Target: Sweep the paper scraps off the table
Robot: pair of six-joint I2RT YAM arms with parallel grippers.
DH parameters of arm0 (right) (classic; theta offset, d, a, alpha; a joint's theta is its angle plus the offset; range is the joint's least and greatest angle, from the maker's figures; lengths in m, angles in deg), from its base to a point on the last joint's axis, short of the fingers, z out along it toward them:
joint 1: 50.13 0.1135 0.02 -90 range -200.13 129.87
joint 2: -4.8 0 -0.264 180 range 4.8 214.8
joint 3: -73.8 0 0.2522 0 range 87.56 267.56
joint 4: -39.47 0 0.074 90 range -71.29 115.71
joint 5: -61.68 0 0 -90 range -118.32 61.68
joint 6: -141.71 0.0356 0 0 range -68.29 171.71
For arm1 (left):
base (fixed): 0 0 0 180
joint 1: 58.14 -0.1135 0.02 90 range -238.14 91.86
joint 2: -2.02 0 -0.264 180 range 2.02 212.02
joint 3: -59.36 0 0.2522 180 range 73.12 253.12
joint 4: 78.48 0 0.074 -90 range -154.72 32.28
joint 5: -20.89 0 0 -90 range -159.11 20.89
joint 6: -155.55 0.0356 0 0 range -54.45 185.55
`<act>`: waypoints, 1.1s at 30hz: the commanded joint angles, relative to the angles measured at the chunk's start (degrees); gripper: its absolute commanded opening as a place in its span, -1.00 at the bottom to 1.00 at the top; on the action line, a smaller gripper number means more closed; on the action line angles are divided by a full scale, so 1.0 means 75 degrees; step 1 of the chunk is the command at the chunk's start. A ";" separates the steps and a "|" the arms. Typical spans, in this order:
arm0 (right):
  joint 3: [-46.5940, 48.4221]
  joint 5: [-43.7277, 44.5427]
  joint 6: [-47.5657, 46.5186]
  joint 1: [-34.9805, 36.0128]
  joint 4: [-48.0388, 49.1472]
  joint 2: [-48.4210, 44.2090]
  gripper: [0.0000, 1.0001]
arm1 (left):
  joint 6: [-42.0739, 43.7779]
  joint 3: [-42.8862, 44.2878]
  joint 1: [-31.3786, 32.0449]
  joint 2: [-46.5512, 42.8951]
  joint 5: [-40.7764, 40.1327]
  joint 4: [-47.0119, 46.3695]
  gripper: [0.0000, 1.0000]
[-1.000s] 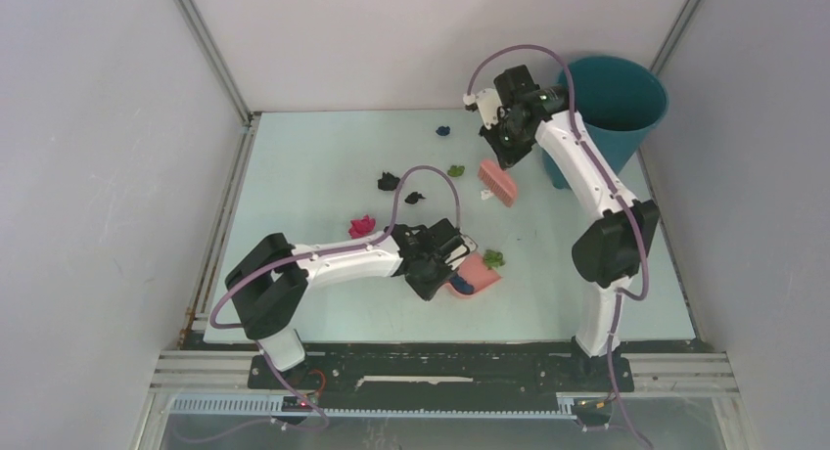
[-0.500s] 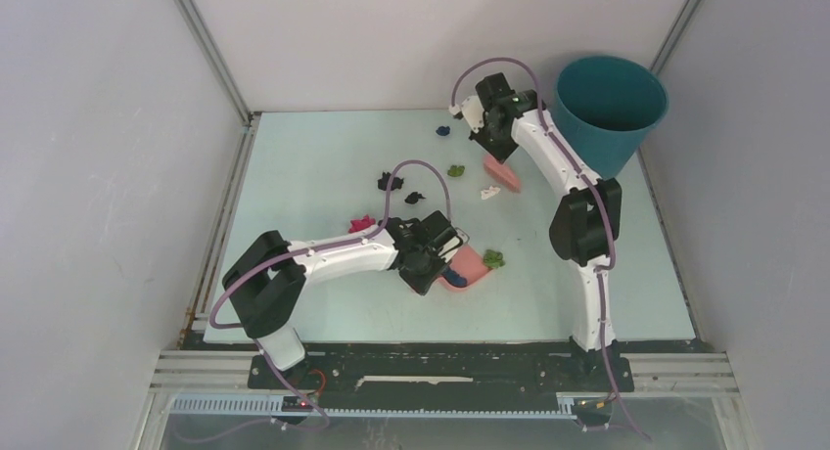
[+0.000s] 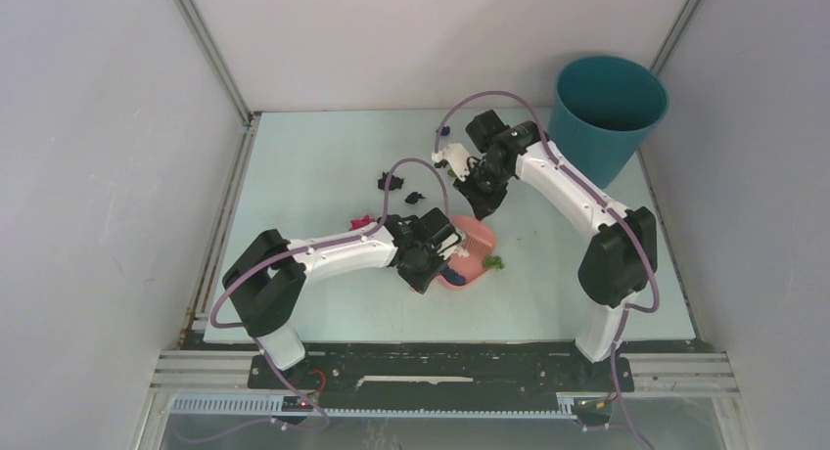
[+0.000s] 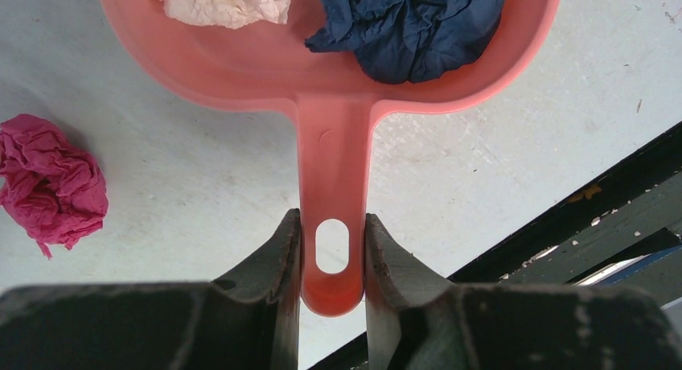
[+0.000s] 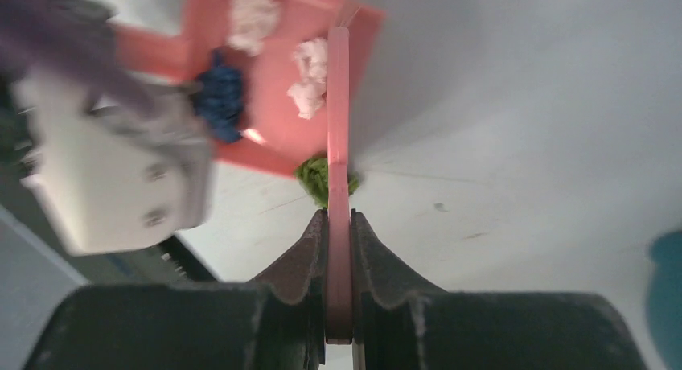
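My left gripper (image 3: 432, 255) is shut on the handle of the pink dustpan (image 3: 468, 270); the left wrist view shows the jaws pinching the handle (image 4: 332, 257). The pan (image 4: 241, 60) holds two white scraps (image 4: 225, 2) and a dark blue scrap (image 4: 410, 24). My right gripper (image 3: 484, 198) is shut on the pink hand brush (image 3: 478, 239), seen edge-on (image 5: 338, 145), its bristle end at the pan's mouth. A green scrap (image 5: 316, 177) lies at the pan's rim (image 3: 493, 262). A magenta scrap (image 3: 362, 222), two black scraps (image 3: 388, 181) (image 3: 414, 197) and a dark blue scrap (image 3: 442, 132) lie on the table (image 3: 313, 166).
The teal round bin (image 3: 609, 108) stands at the far right corner. Grey walls frame the table, and a black rail (image 3: 440, 352) runs along its near edge. The magenta scrap (image 4: 52, 181) lies left of the dustpan handle.
My right arm swung the brush from beside the bin toward me, down to the dustpan's mouth. The loose white scrap is gone from the table. The dustpan shifted slightly left.
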 commanded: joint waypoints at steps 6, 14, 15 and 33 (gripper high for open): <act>-0.0382 -0.1309 0.0732 0.0307 -0.0216 -0.0710 -1.00 | -0.0017 0.0294 -0.0069 0.0030 0.0125 0.0067 -1.00; 0.0322 -0.1670 0.1459 -0.0550 0.0141 -0.1126 -1.00 | -0.0057 0.0062 -0.0072 -0.0546 -0.0006 -0.0421 -1.00; 0.0498 -0.1583 0.1472 -0.0657 -0.0031 -0.1081 -1.00 | -0.0074 0.0041 -0.0075 -0.0603 -0.0043 -0.0414 -1.00; -0.0923 0.1142 0.2041 -0.0858 0.0285 -0.1111 -1.00 | 0.0315 0.0958 0.0031 -0.0357 -0.0648 0.1856 -1.00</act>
